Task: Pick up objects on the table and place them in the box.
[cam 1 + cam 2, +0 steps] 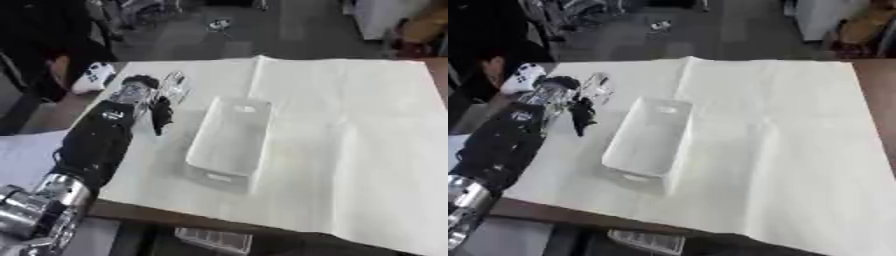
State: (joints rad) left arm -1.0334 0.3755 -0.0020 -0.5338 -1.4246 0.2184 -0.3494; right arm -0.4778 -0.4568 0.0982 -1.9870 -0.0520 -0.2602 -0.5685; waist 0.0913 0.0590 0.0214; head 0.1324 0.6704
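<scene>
Black left hand (144, 102) hangs left of the white box (229, 142); finger spread unclear.

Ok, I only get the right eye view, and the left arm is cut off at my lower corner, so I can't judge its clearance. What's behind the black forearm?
Observer: In the left eye view a silver joint follows the black forearm. It sits past the near left edge of the table, off the white cloth.
Operator: Anything beside the arm out there?
Observer: Yes, a pale flat surface shows left of the forearm, beyond the table. I cannot tell what it is.
</scene>
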